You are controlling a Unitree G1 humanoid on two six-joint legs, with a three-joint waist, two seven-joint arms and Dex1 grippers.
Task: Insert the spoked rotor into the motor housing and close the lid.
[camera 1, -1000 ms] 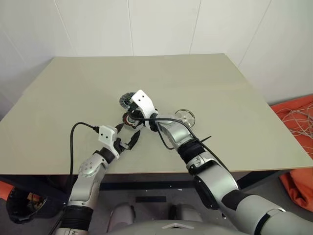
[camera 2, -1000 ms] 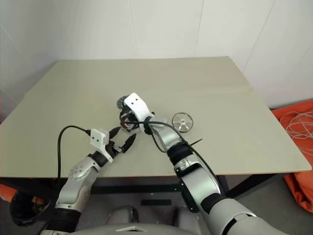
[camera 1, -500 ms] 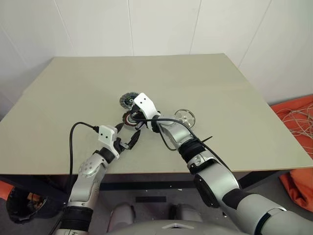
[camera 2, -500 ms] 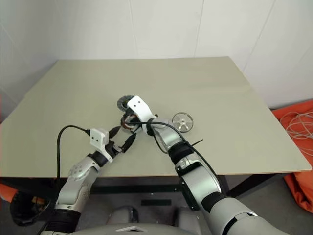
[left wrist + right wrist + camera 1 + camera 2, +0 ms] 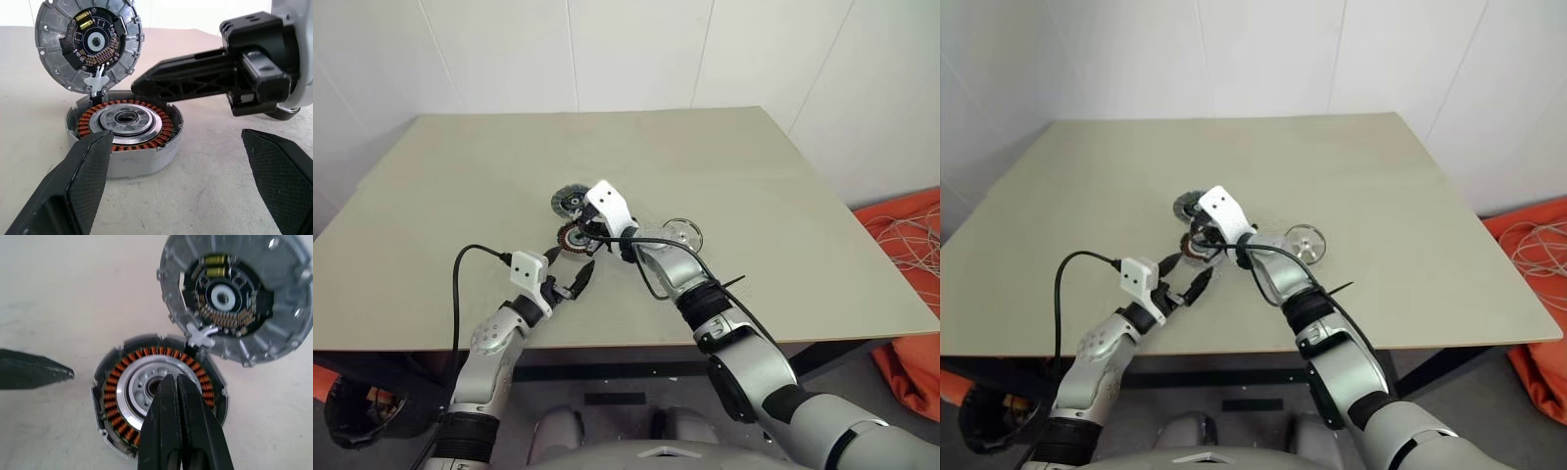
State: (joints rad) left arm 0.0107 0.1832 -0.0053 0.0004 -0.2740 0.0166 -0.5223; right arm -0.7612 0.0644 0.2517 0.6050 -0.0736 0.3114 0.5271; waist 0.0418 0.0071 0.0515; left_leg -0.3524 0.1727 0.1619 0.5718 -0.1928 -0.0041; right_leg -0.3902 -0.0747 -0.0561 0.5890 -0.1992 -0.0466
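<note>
Left tool [image 5: 566, 275] sits nearest, at the front of the surface [image 5: 754, 176], its fingers spread wide with nothing between them, aimed at the motor housing [image 5: 124, 134]. The housing rests flat just beyond it, copper windings exposed. Right tool [image 5: 178, 404] is pressed fully together, holding nothing, its tip over the housing's silvery hub. The hinged lid [image 5: 88, 44] stands open, upright at the housing's far edge. The spoked rotor [image 5: 1305, 242] lies on the surface to the right, apart from the housing.
</note>
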